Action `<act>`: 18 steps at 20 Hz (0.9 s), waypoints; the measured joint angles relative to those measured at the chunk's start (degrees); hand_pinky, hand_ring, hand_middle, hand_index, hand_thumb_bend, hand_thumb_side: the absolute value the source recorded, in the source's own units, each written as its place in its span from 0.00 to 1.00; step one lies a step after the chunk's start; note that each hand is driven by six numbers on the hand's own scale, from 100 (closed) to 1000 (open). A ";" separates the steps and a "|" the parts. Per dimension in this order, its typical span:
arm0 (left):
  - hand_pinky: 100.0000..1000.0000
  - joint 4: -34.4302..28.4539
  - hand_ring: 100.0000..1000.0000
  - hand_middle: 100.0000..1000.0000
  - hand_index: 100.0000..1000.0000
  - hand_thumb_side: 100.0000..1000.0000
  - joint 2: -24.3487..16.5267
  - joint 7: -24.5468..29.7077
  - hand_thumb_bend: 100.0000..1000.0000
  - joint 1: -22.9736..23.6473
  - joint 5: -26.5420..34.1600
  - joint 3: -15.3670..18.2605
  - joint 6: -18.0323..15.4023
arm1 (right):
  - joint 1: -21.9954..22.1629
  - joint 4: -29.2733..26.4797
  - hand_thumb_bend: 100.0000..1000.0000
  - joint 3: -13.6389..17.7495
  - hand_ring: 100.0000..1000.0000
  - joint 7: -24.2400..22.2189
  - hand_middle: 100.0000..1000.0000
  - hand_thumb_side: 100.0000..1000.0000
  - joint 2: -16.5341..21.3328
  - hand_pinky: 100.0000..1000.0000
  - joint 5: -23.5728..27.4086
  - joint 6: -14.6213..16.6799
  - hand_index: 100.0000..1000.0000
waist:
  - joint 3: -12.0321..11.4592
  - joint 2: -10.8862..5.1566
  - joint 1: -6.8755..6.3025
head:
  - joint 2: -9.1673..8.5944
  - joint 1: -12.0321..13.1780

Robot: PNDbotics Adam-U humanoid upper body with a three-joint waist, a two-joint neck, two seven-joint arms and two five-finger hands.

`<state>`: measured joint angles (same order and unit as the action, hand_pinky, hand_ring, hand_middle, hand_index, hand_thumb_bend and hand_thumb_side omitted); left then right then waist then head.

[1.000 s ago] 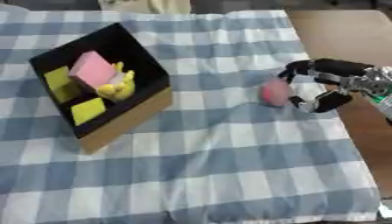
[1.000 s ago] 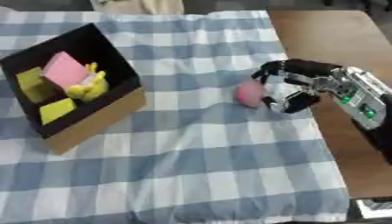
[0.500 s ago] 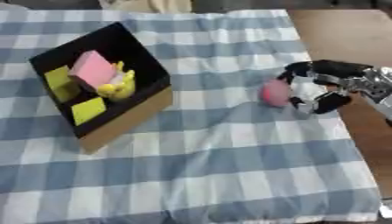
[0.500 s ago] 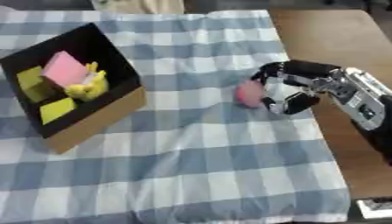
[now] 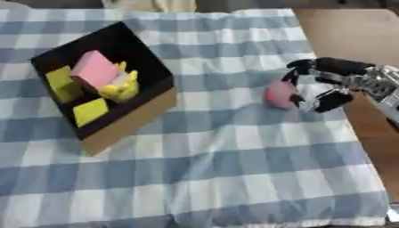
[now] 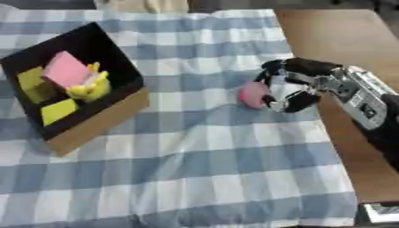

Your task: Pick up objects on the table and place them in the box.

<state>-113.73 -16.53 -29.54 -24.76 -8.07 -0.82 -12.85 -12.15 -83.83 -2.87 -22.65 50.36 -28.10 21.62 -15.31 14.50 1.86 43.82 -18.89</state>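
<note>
Pink obj [image 6: 252, 95] still beside R hand [image 6: 290, 89]

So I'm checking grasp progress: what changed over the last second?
Little: the right robot hand stays curled beside the pink object on the checked cloth, barely shifting, not lifting it. The box and its pink and yellow contents are unchanged.

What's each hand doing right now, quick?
Left hand: not in view.
Right hand: fingers curled beside the pink object on the cloth; whether it grips it cannot be told.
</note>
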 measured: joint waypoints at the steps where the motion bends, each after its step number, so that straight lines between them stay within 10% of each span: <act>1: 0.74 0.00 0.95 0.85 0.78 0.54 0.00 0.01 0.43 0.00 0.00 0.00 0.00 | -0.12 0.29 0.03 0.00 1.00 -0.02 0.46 0.31 -0.19 0.90 -0.01 -0.02 0.70 | -0.06 0.00 0.00 | 0.00 -0.03; 18: 0.74 0.00 0.95 0.85 0.78 0.53 0.44 0.21 0.43 -0.46 0.03 0.00 -0.03 | 0.15 0.84 0.00 -0.01 0.91 2.20 0.30 0.02 -0.27 0.85 0.52 -0.17 0.59 | 0.07 0.18 0.00 | 0.00 -0.28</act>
<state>-113.73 -16.08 -29.33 -25.23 -8.04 -0.82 -12.89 -12.00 -82.98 -2.87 -20.45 50.09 -27.59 21.45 -15.24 14.68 1.86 43.82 -19.17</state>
